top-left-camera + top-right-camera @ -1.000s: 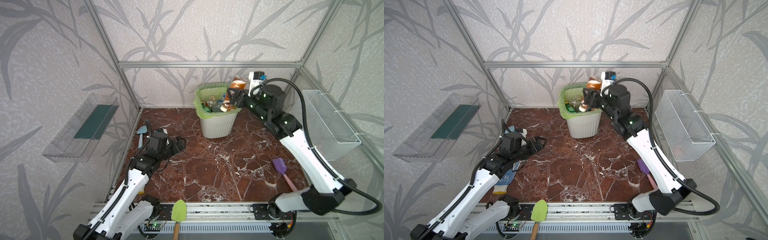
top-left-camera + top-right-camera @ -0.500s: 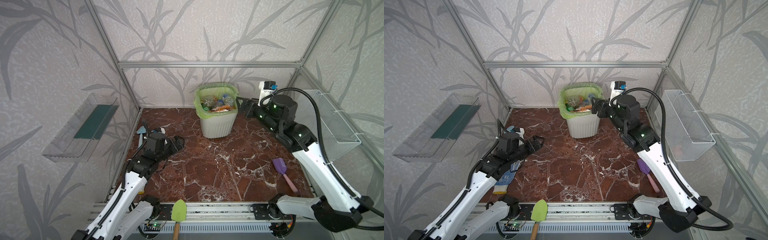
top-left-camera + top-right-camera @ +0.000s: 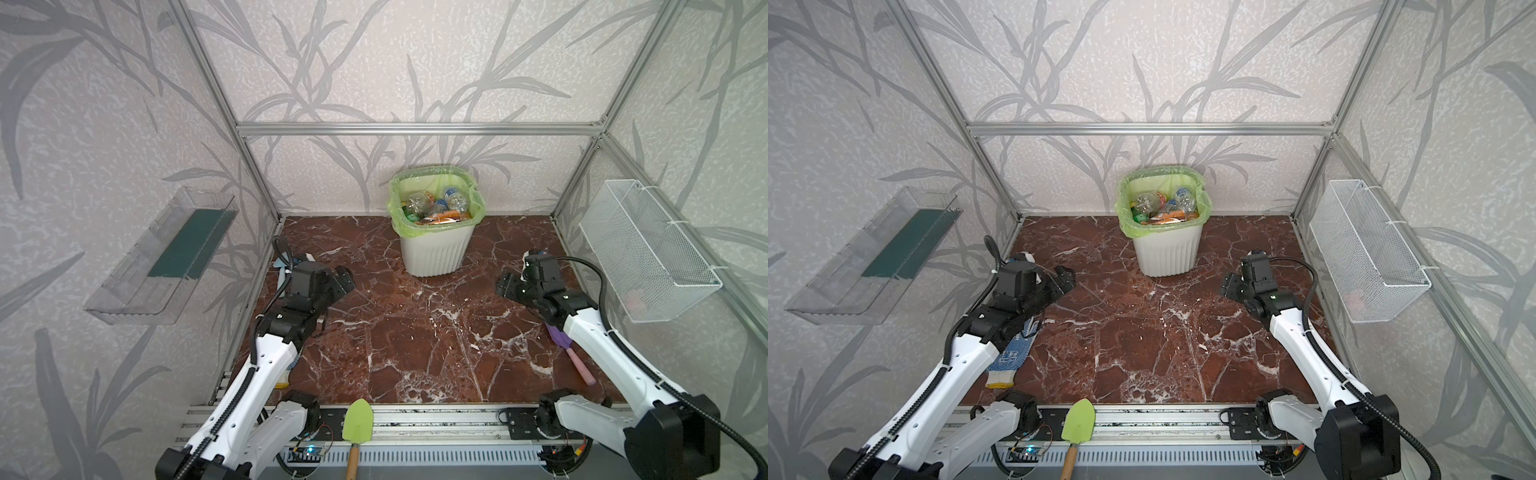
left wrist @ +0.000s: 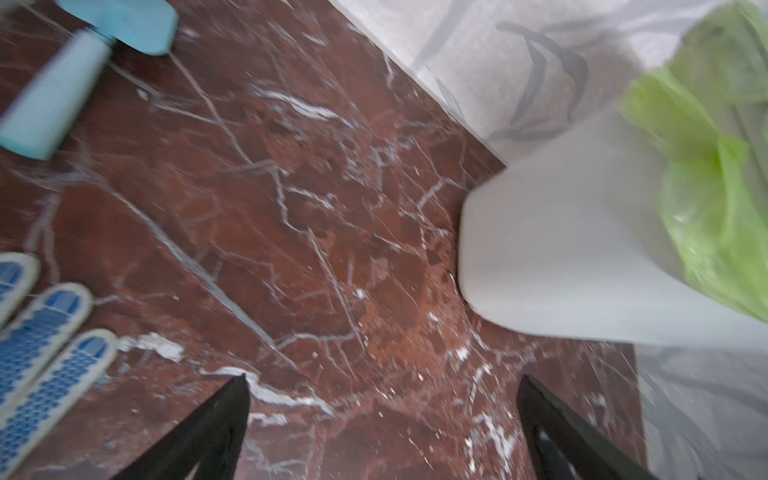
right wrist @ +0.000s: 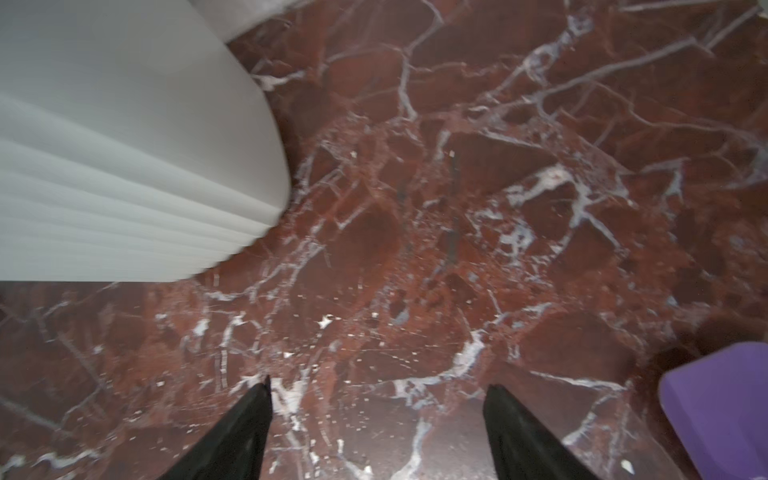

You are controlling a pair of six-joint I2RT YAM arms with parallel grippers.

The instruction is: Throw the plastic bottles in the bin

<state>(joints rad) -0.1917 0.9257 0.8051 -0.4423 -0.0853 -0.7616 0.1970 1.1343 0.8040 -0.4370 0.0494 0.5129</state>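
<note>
The right gripper (image 3: 512, 286), jaws spread and empty, has pulled back low from the bin (image 3: 436, 253); the left gripper (image 3: 341, 281) gapes empty too. The plastic bottles (image 3: 436, 207) fill the bin, none left on the floor: likely finished.

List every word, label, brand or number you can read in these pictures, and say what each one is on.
None can be read.
Labels on the plastic bottles in the bin: blue, red and orange print shows, too small to read.
Work glove: blue dotted pattern only, no lettering legible.
Green spade, purple spade, blue spade: no text visible.
Wrist views: blurred; no text.
</note>
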